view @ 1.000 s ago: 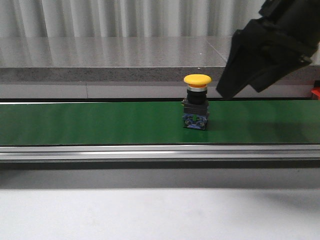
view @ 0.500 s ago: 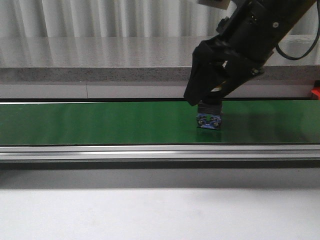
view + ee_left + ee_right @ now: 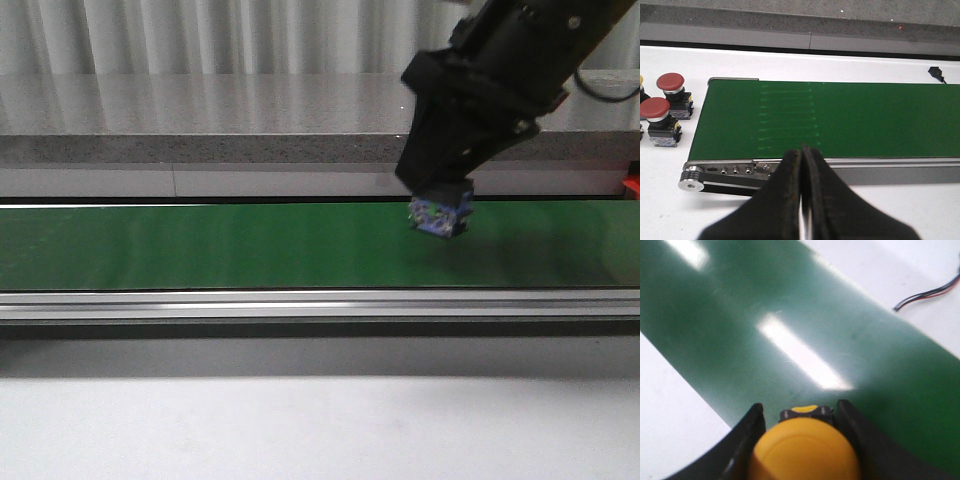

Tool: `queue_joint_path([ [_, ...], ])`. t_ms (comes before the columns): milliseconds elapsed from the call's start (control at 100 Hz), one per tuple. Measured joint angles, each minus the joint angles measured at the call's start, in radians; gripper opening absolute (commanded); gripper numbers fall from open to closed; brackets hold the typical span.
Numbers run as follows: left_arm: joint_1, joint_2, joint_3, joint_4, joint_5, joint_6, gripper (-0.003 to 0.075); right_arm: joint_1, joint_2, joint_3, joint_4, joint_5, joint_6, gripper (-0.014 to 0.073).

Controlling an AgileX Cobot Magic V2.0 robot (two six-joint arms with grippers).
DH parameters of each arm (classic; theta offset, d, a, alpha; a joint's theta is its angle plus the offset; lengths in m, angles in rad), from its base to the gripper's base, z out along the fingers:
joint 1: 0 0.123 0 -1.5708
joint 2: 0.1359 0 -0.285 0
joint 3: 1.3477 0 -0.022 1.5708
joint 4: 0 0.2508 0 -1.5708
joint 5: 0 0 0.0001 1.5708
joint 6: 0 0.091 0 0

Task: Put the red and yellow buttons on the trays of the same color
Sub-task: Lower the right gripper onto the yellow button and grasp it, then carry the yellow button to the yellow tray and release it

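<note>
My right gripper point(image 3: 442, 192) is shut on the yellow button, whose blue-and-black base point(image 3: 440, 216) hangs tilted just above the green conveyor belt point(image 3: 200, 245). In the right wrist view the yellow cap point(image 3: 805, 452) fills the gap between the two black fingers point(image 3: 747, 432). Near the belt's end, my left gripper point(image 3: 802, 152) is shut and holds nothing. Two red buttons point(image 3: 670, 83) point(image 3: 654, 108) stand on the white table beside that end. No trays are in view.
The belt's aluminium rail point(image 3: 320, 303) runs along its near side, with white table in front. A grey stone ledge point(image 3: 200, 145) lies behind. A cable point(image 3: 925, 295) lies on the table beyond the belt. A sliver of yellow point(image 3: 641, 80) shows at the frame's edge.
My right gripper came down from the upper right over the yellow button, closed on it, and has lifted it off the belt, tilted and slightly to the right.
</note>
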Motion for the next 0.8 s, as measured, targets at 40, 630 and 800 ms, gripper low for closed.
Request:
queue_joint_path([
  [40, 0.0, 0.0, 0.0, 0.0, 0.0, 0.0, -0.0021, -0.021, -0.035, 0.0, -0.023, 0.002, 0.028, 0.0101],
  [630, 0.0, 0.0, 0.0, 0.0, 0.0, 0.0, -0.0021, -0.764, -0.272, 0.044, -0.223, -0.107, 0.461, 0.0097],
  [800, 0.0, 0.0, 0.0, 0.0, 0.0, 0.0, -0.0021, -0.979, -0.265, 0.141, -0.223, -0.235, 0.575, 0.0097],
])
